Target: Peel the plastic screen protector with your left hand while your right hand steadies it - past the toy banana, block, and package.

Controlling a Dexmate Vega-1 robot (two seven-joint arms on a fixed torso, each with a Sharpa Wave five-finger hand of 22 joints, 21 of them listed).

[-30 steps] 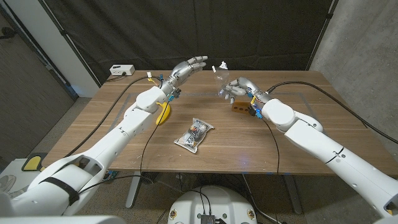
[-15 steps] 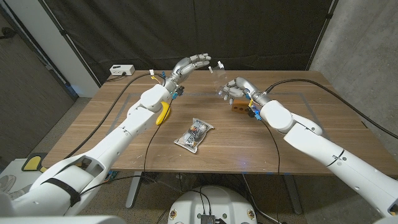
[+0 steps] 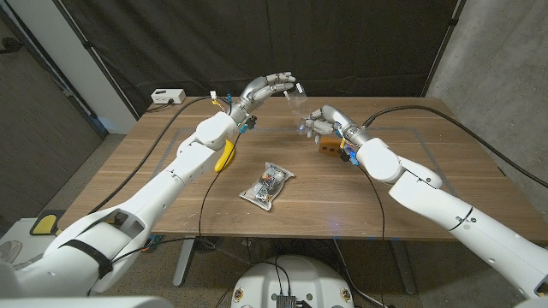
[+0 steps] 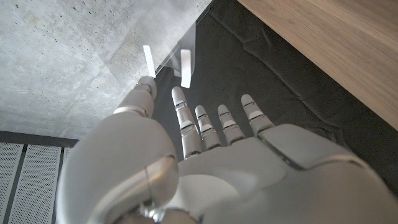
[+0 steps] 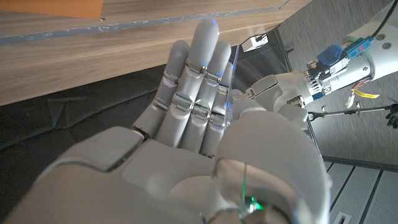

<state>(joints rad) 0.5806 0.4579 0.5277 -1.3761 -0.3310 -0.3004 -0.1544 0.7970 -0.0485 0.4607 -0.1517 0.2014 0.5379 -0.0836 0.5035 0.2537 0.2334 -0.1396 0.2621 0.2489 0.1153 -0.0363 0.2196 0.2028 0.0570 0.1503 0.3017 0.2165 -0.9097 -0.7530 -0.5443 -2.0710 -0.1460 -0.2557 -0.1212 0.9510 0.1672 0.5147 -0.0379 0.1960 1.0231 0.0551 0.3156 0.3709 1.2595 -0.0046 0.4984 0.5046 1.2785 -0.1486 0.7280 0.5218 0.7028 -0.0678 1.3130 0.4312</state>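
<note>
Both arms are raised above the far half of the table (image 3: 411, 171). Between them hangs the plastic screen protector (image 3: 299, 101), a clear sheet held in the air, clear of the wood. Its long axis runs from the left robot hand (image 3: 272, 84) downward and across to the right robot hand (image 3: 322, 121). The upper end is higher and farther from the robot than the lower end.

The left robot hand pinches the upper end, near two small white tabs (image 4: 185, 67), fingers (image 4: 186, 118) extended. The right robot hand grips the lower end, the sheet's edge showing as a thin line along its fingers (image 5: 199, 74).

On the table lie the toy banana (image 3: 224, 157), beside the left forearm; the block (image 3: 330, 145), orange, just under the right wrist; and the package (image 3: 266, 185), nearer the robot, between the arms. A white box (image 3: 168, 97) sits at the far left corner.
</note>
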